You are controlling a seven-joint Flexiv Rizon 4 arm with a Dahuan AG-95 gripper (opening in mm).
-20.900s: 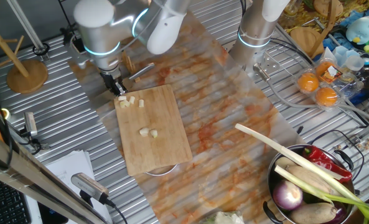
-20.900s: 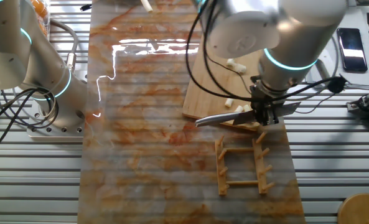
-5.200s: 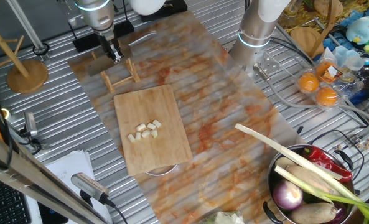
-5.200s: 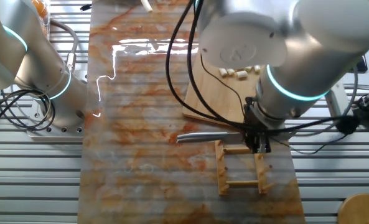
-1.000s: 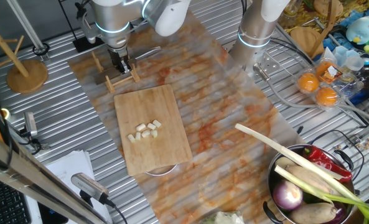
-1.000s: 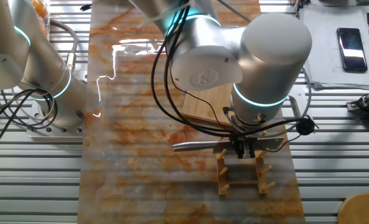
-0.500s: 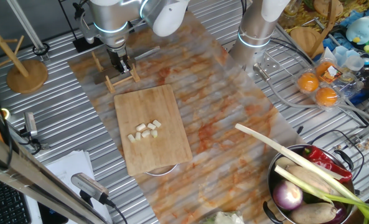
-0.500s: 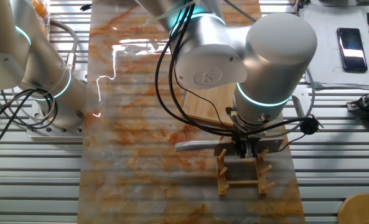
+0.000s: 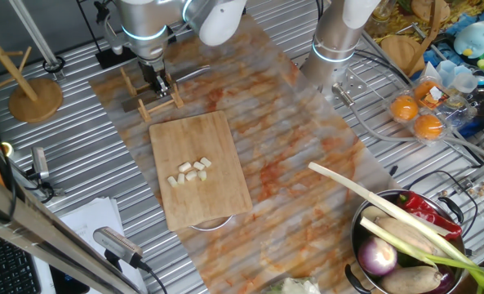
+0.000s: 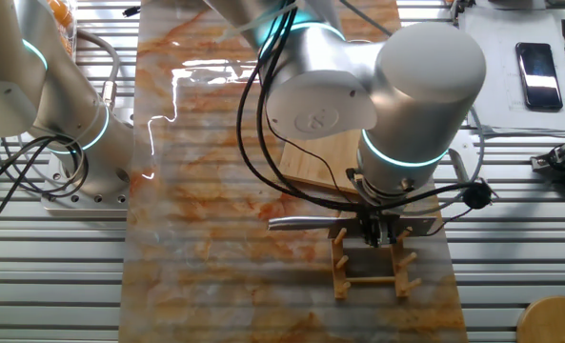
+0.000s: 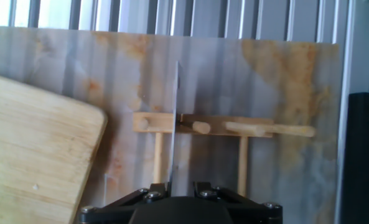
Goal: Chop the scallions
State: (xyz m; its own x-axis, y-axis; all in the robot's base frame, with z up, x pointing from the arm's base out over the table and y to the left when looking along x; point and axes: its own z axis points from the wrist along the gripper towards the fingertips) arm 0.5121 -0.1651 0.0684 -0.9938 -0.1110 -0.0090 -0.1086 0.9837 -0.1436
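The scallions [image 9: 188, 171] lie as several short pale cream chunks in a small cluster on the bamboo cutting board [image 9: 217, 192]. In the other fixed view the arm hides them. My gripper [image 9: 156, 84] is shut on a knife [image 10: 301, 224] and holds it edge-down over the small wooden peg rack [image 9: 154, 100] beyond the board's far end. In the hand view the thin blade [image 11: 173, 124] runs straight ahead from the gripper [image 11: 175, 186] and crosses the rack's crossbar [image 11: 234, 128]. The board's corner [image 11: 28, 155] lies to the left.
A metal pot [image 9: 362, 219] at the front right holds a purple onion [image 9: 378, 258], a red chili and a long white stalk with green leaves [image 9: 372, 200]. A second arm's base [image 9: 339, 41] stands at the back. A wooden stand [image 9: 36, 98] is at the left.
My gripper with the knife has moved over the wooden rack. The scallion chunks are now gathered in one cluster, and the board has not moved.
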